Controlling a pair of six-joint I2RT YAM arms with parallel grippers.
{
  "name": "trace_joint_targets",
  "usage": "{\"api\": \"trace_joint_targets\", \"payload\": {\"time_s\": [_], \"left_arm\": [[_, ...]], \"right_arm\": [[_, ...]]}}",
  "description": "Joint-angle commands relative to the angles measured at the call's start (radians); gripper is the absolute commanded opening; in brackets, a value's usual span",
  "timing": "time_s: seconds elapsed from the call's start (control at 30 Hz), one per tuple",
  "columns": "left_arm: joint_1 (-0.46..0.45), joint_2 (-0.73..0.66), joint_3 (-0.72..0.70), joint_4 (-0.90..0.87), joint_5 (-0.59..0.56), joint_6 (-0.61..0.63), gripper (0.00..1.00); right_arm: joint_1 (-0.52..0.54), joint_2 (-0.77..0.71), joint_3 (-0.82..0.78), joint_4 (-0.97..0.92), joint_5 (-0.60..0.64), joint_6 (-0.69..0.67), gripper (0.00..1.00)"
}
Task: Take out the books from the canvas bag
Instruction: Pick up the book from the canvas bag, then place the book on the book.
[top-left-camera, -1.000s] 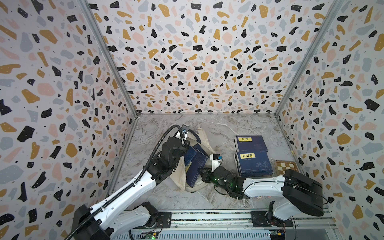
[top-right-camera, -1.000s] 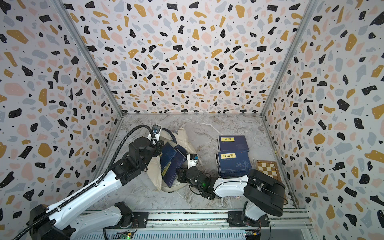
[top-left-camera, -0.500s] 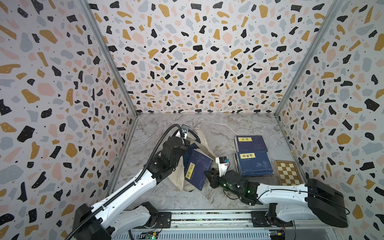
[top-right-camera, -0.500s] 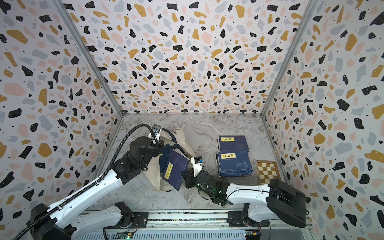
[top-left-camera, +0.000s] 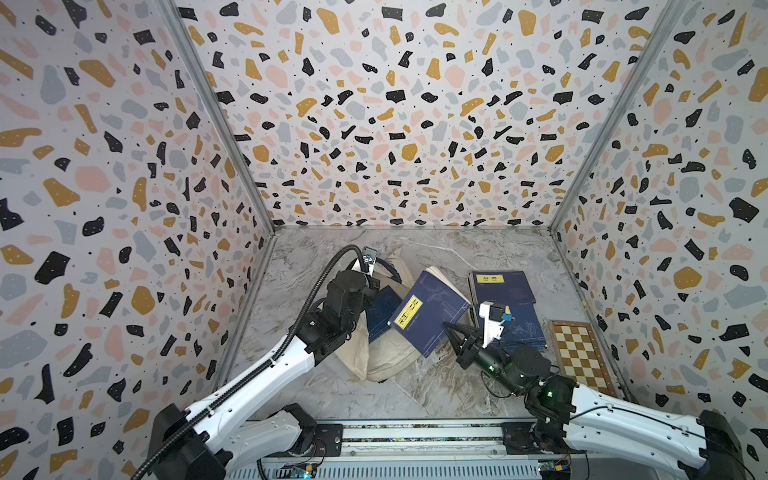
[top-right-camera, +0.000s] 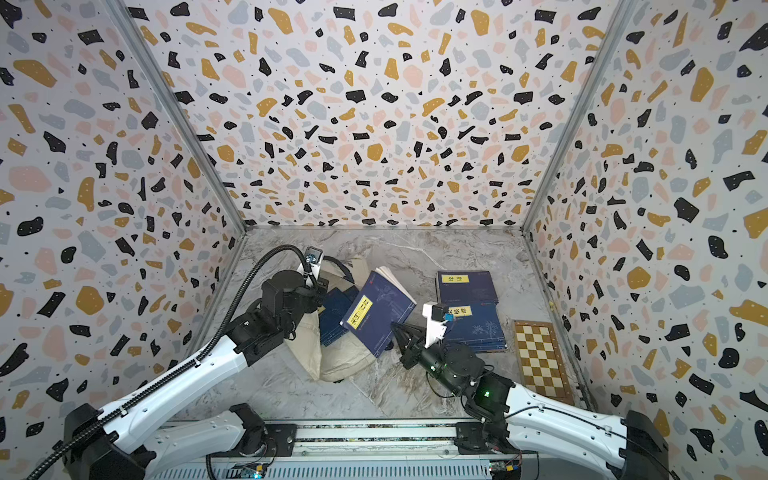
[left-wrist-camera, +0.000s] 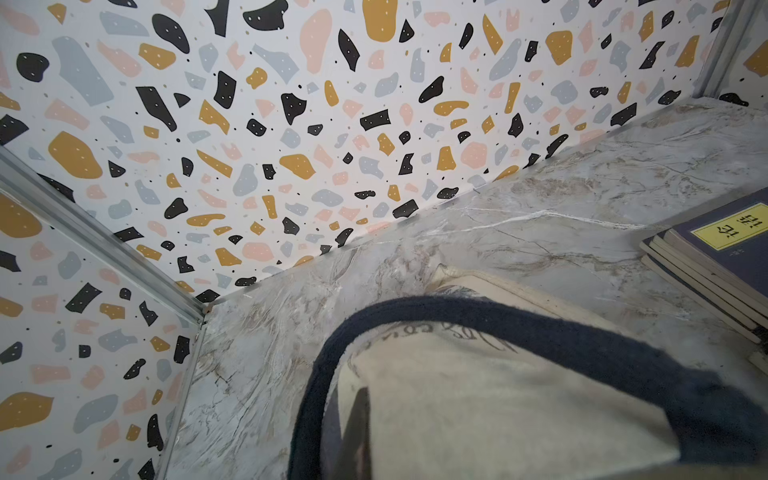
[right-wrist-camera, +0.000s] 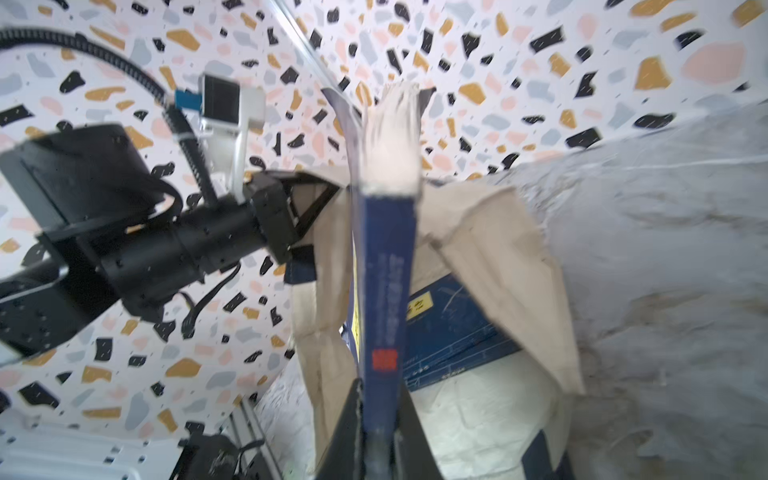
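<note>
Right gripper (top-left-camera: 451, 329) tight around navy book (top-left-camera: 430, 309)

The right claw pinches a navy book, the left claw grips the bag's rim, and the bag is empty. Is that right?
Not empty: the right wrist view shows another navy book lying inside the canvas bag. The rest holds: the right gripper pinches the lifted book, and the left gripper grips the bag's rim.

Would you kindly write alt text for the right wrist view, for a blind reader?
The right gripper clamps a navy book edge-on, pages fanning at the far end. Behind it the canvas bag gapes, a second navy book inside, the left gripper pinching its rim.
</note>
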Motion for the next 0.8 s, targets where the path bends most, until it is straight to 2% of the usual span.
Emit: {"api": "trace_joint_targets", "payload": {"time_s": [0.0,0.2,0.37,0.6,0.77], "left_arm": [[0.007,-0.007,0.03,0.026,0.005,-0.011,0.0],[0.006,-0.008,0.027,0.024,0.019,-0.013,0.0],[0.006,-0.007,0.027,0.023,0.028,-0.014,0.0],[0.006,-0.004,0.027,0.02,0.035,-0.016,0.0],[0.006,-0.007,0.027,0.02,0.039,-0.017,0.0]], "right_arm": [[-0.12,-0.071,0.036,-0.137,0.021,0.007,0.0],[-0.438,-0.184,0.05,-0.247,-0.141,0.082,0.0],[-0.647,-0.251,0.033,-0.351,-0.223,0.174,0.0],[-0.841,-0.306,-0.072,-0.387,-0.362,0.316,0.0],[-0.928,-0.33,-0.132,-0.393,-0.43,0.394,0.0]]}}
